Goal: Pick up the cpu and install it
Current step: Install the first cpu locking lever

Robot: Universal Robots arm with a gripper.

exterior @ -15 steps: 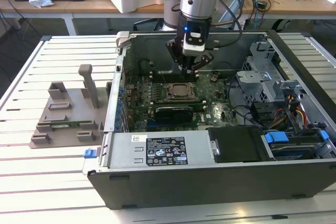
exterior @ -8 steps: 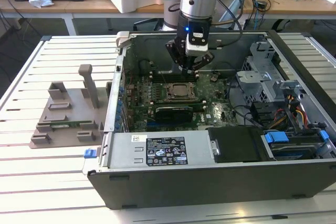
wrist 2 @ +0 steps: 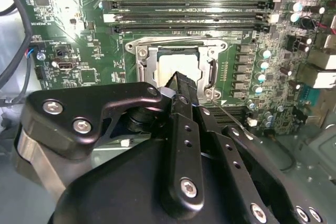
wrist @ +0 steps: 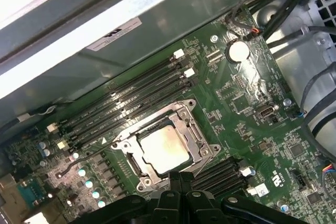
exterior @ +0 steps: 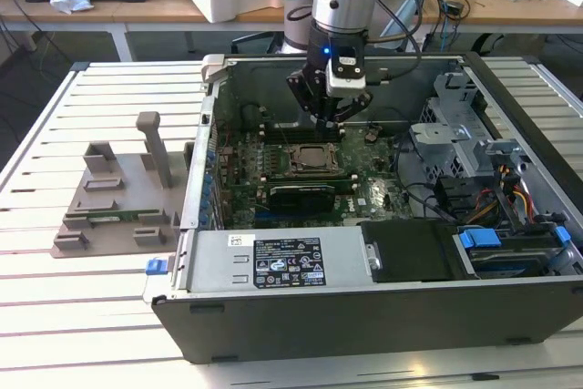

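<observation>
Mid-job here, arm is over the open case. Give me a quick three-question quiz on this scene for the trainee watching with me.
1. True or false: the cpu lies flat inside the socket frame on the motherboard.
2. Multiple choice: in the exterior view, where is the gripper? A) above the grey holder on the table; B) inside the open computer case, just above the socket; C) over the drive bays at the exterior view's right.
3. Fill in: in both wrist views, the long slots running beside the socket look ____.

Key
1. True; its silvery top shows inside the frame.
2. B.
3. Mostly empty; one stick stands in them.
</observation>
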